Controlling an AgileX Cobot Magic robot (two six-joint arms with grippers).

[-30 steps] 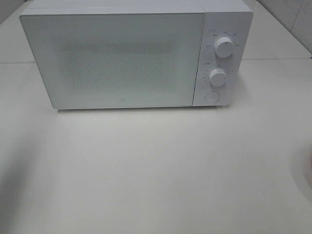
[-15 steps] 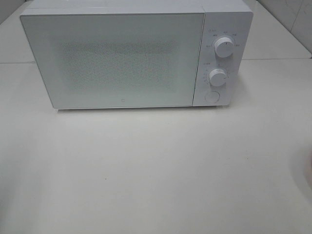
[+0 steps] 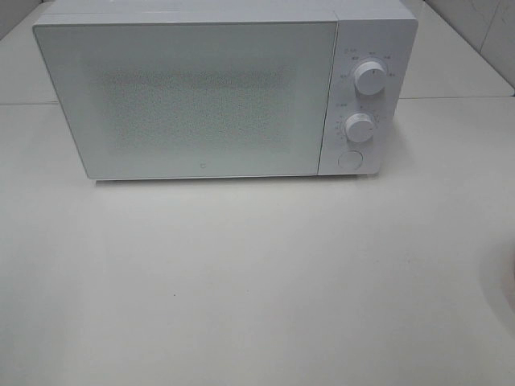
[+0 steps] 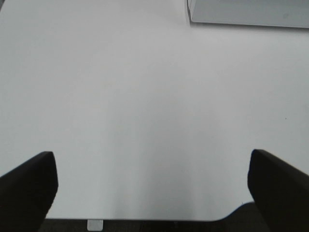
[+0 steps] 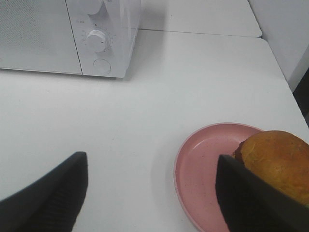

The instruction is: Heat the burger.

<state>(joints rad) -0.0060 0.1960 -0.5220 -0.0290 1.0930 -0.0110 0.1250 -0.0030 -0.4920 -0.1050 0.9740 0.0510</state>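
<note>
Counter (image 3: 257,289) is carrying the white microwave (image 3: 193,96) at the back; its door is sitting closed, knobs on its right side. Pink plate (image 5: 203,169) is lying on the counter well to the microwave's right, out of the overhead view bar a faint edge. The burger (image 5: 277,162) is sitting on the plate's far-right part, bun up; round, so no long axis to align to. Right claw (image 5: 149,193) is hanging above the plate with jaws apart, nothing between them, burger just off its outer finger. Left claw (image 4: 149,188) is hanging wide apart over bare counter, clearly farther away. Judging the right arm is the one for the pick; door not yet opened.
</note>
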